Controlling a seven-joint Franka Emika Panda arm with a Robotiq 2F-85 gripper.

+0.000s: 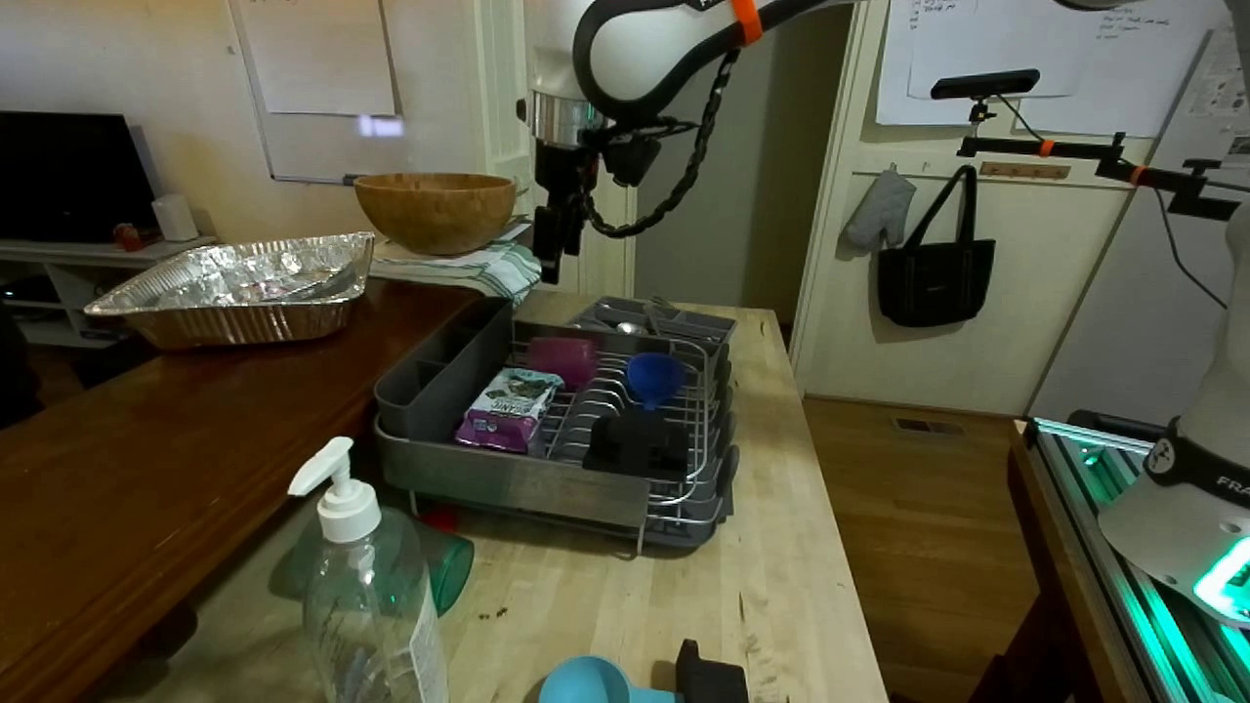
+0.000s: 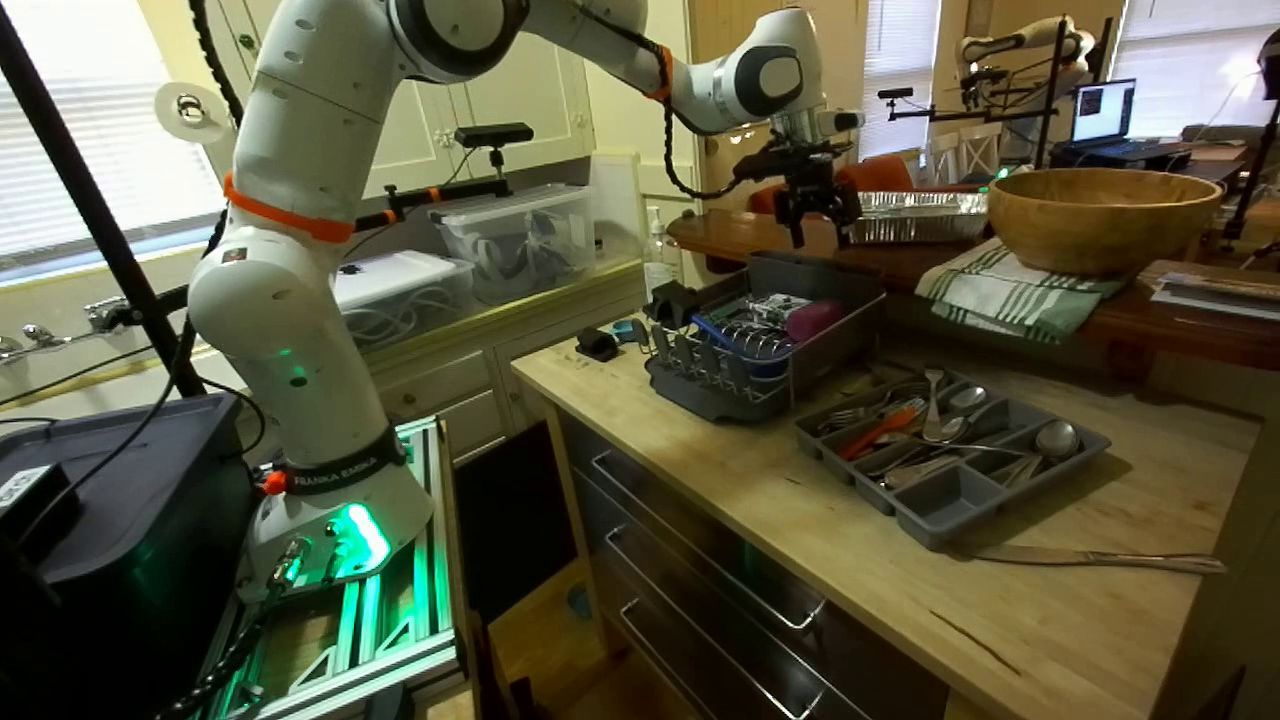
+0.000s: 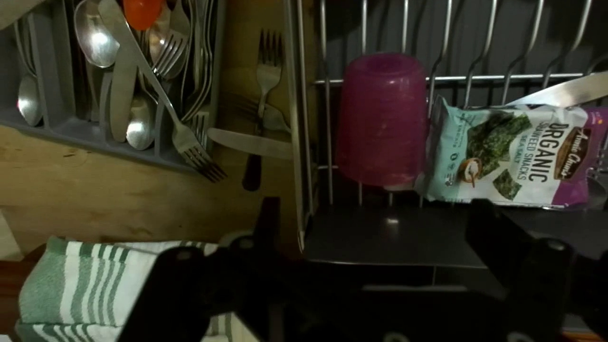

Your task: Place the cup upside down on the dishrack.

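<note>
The magenta-purple cup lies on its side in the dishrack, at its middle right in an exterior view and at its right part in an exterior view. In the wrist view the cup has its closed base toward the top of the picture and its mouth side toward my gripper. The dark grey dishrack stands on the wooden counter; it also shows in an exterior view. My gripper is open and empty, above the rack's compartment side, apart from the cup. It shows in both exterior views.
A snack packet lies against the cup in the rack. A blue round thing and a black object are also in the rack. A grey cutlery tray, wooden bowl, foil tray and soap bottle stand around it.
</note>
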